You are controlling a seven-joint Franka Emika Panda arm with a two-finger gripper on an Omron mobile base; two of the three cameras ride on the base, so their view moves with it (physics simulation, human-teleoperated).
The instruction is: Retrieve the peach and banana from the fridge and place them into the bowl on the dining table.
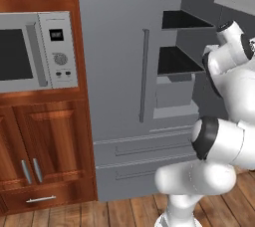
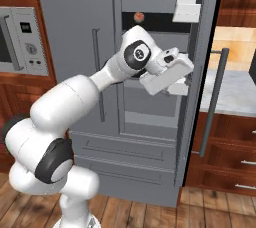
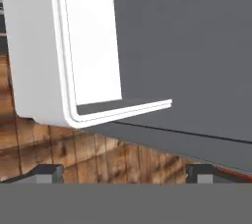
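Your gripper (image 3: 125,171) gapes wide by the fridge (image 2: 150,47) door; no peach in the hand view; fingertips (image 3: 47,173) cut off.

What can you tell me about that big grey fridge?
The fridge is tall, matte grey, with French doors and two drawers at the bottom. Its left door is shut, with a long vertical bar handle. The right door stands swung open, carrying white bins inside and its own bar handle. Black shelves show within; a small round fruit sits on an upper one. It stands on the wood floor beside wooden cabinets.
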